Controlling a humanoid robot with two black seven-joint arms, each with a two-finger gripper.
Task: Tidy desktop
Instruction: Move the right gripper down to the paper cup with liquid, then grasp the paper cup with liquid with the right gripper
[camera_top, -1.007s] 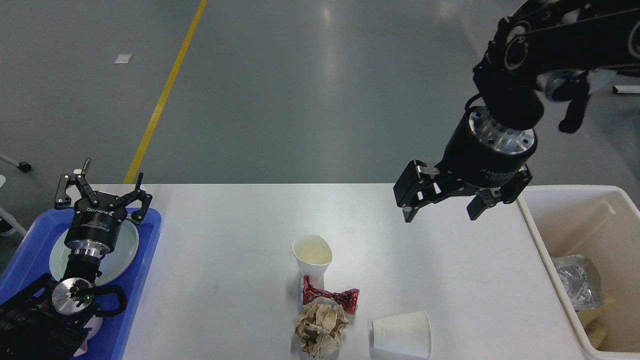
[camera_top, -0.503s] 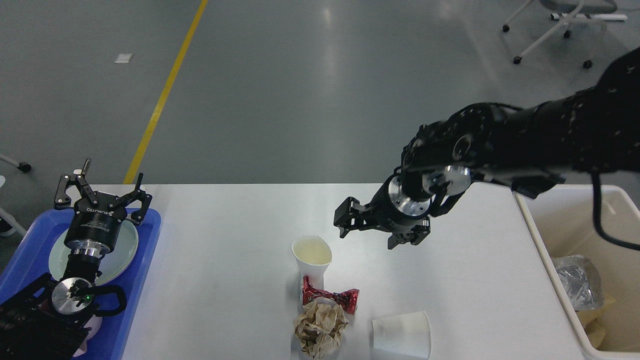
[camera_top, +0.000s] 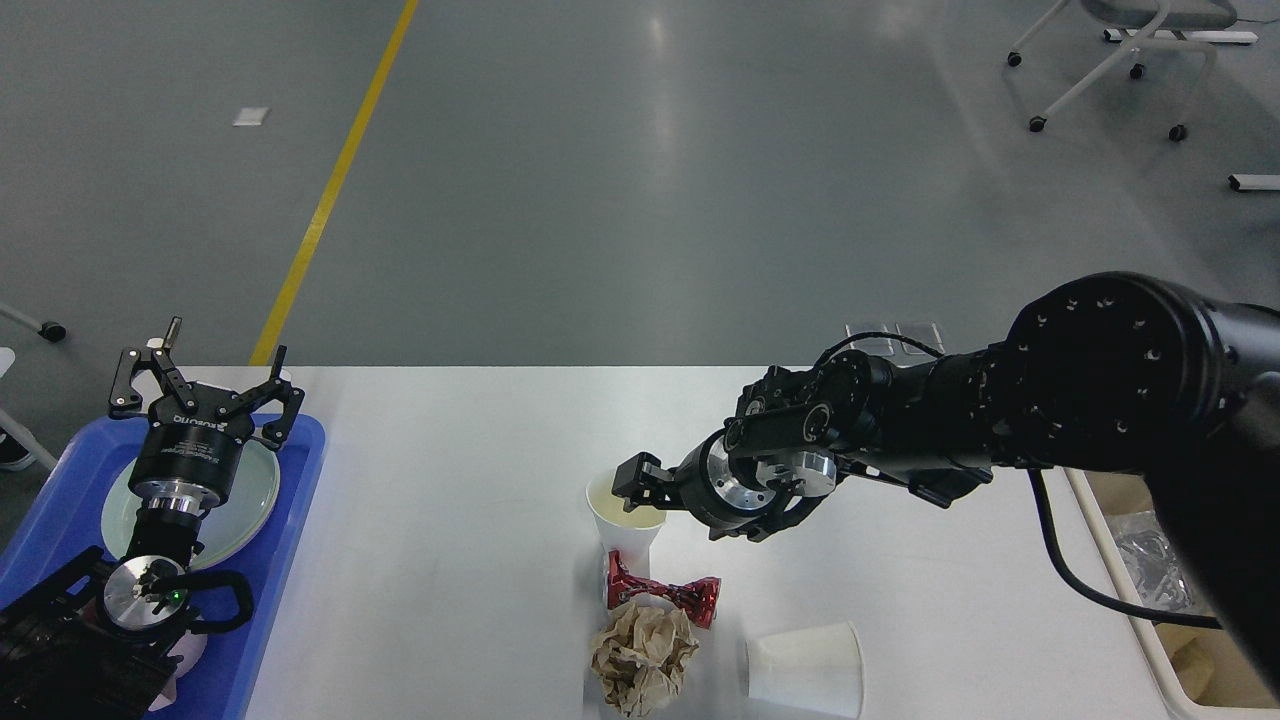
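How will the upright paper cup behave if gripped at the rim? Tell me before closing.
The upright cup looks like thin paper, so its rim would likely squash under the right gripper. It narrows toward the base, so a sideways nudge may tip it onto the red wrapper. It seems light and probably lifts easily.

We see matt white desktop (camera_top: 450, 560), crumpled rough brown paper (camera_top: 641, 658), shiny red foil wrapper (camera_top: 660, 592) touching it, glossy blue plastic tray (camera_top: 290, 520).
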